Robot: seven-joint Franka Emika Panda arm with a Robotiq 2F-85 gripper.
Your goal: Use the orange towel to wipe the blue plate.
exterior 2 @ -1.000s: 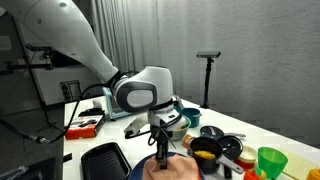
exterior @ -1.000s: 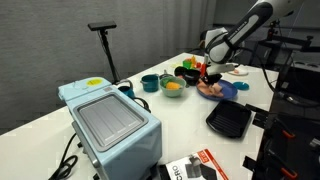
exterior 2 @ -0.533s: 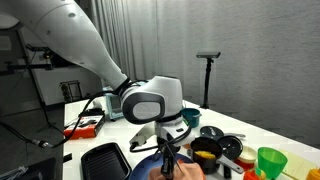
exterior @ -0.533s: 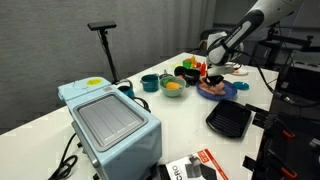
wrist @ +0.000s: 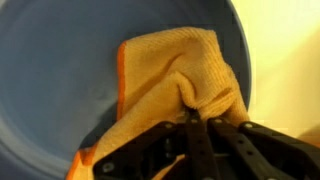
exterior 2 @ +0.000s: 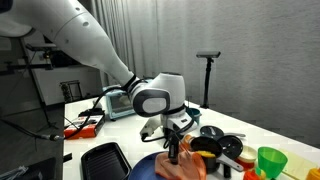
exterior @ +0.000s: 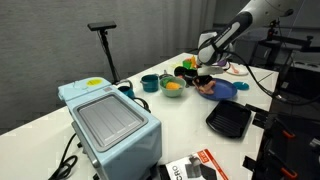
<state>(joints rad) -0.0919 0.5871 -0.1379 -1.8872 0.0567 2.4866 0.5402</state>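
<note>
One gripper (wrist: pixel 198 122) pinched a fold of the one orange towel (wrist: pixel 165 75), lying on the single blue plate (wrist: pixel 55 90).

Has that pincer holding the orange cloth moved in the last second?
Yes. In an exterior view the pincer has slid right over the blue plate, closer to the green cup, dragging the orange towel along.
</note>
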